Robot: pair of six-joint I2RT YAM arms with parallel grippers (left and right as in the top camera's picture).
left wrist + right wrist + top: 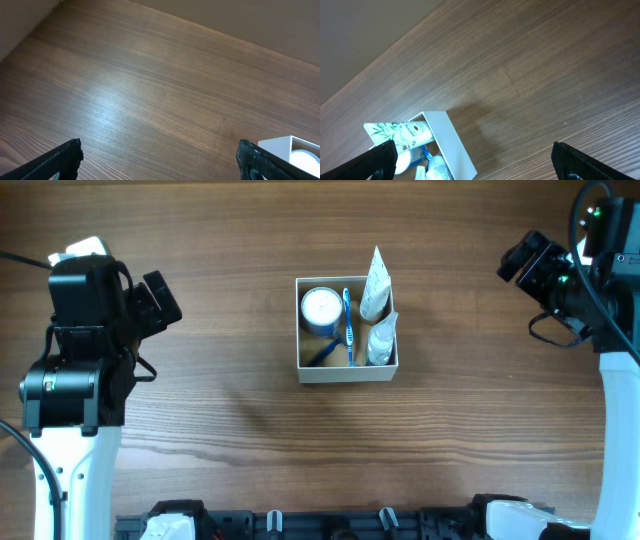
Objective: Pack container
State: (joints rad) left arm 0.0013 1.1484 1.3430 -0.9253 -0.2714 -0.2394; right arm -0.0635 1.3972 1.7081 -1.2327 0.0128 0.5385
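The table is a dark brown wooden surface whose grain runs left to right in the overhead view, with a soft glare on it in the left wrist view. The container, a small square white-walled box, stands upright directly on it near the middle.

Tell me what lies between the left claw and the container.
Nothing; only bare tabletop separates the left claw from the container, clearest in the overhead view.
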